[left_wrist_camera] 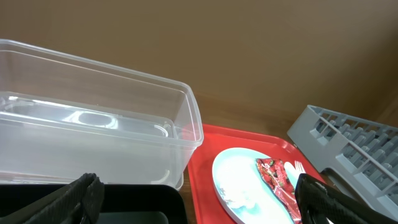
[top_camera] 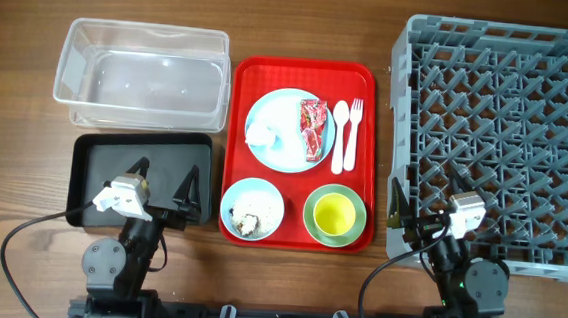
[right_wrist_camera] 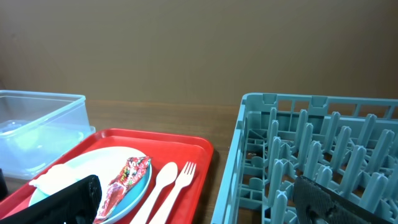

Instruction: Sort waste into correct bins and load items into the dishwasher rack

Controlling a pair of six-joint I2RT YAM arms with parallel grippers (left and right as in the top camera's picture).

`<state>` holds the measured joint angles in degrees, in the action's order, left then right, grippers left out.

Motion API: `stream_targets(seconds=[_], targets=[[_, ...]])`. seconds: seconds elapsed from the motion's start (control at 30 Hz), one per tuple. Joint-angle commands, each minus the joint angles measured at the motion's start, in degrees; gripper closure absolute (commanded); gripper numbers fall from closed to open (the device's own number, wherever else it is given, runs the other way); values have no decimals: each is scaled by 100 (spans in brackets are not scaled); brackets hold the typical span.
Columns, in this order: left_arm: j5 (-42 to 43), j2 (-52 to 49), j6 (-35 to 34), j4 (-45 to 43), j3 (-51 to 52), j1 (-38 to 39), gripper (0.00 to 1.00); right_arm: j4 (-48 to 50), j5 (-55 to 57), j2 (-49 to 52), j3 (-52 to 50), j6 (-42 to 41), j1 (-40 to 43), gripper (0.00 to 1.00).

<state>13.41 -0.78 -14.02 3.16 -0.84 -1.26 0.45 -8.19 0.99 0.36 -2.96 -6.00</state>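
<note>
Nearest of all, the left gripper (top_camera: pixel 165 183) hung with its jaws spread wide and empty over the near right part of the black tray (top_camera: pixel 92 156), while the right gripper (top_camera: pixel 427 193), just as wide and holding nothing, straddled the near left wall of the dishwasher rack (top_camera: pixel 528 116). Between them, on the near half of the red serving tray (top_camera: pixel 234 95), sat the light blue bowl (top_camera: pixel 266 200) with rice scraps (top_camera: pixel 247 223) in it, and to its right the pale green bowl (top_camera: pixel 311 213) with the yellow cup (top_camera: pixel 335 215) standing inside. Farther off lay the light blue plate (top_camera: pixel 287 151), carrying the crumpled napkin (top_camera: pixel 261 134) on its left and the red wrapper (top_camera: pixel 312 129) on its right; the white spoon (top_camera: pixel 340 133) and fork (top_camera: pixel 354 132) lay just beside the plate, close together but not touching each other. Farthest on the left stood the clear tub (top_camera: pixel 70 59), empty, and nothing had yet gone into bin or rack. Several things could go wrong from here, in my judgement: the right arm might catch a finger on the rack wall if it swung left without rising first; the wrapper, lying flat, might slide across the plate instead of being pinched; a grab at the spoon could drag the fork along; and lifting the green bowl could tip the cup out, just as tilting the blue bowl could scatter rice onto the tray.
</note>
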Motion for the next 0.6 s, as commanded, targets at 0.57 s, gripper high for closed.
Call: stream_targets(seconds=[0.57], targets=[[7, 61, 13, -13, 50, -46, 0, 33, -92, -57, -7, -37, 24, 0]])
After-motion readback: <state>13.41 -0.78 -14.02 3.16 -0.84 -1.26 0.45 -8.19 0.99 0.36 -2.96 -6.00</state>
